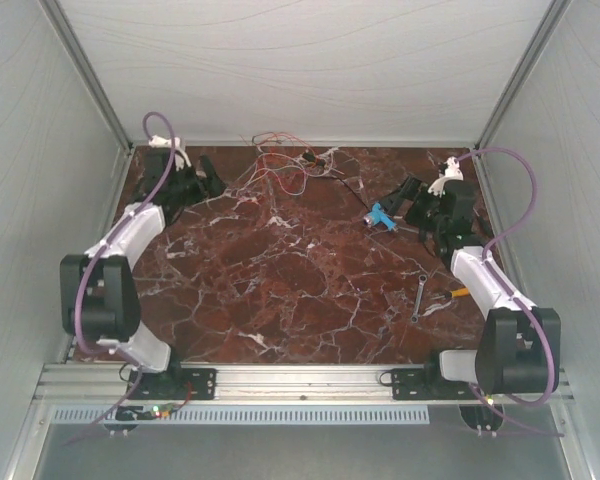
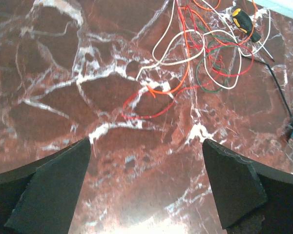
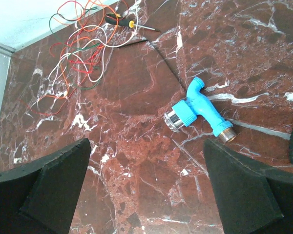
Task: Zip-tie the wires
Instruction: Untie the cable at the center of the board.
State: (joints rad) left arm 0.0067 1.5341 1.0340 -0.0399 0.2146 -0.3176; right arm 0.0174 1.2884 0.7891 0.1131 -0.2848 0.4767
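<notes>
Loose tangle of thin red and white wires (image 1: 285, 160) lay at the dark red marble counter's (image 1: 280, 300) far edge, a thin black plastic zip tie (image 3: 166, 66) just beside it. Near the far corners, the left jaws and the right jaws hung spread.

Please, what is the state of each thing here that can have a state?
Tangle of thin red, white and orange wires: loose, not tied.
Thin black plastic zip tie: lying flat, bent, not looped.
Black-and-yellow screwdriver: lying flat by the wires.
Blue plastic tap fitting: lying on its side.
Left gripper: open, empty.
Right gripper: open, empty.
</notes>
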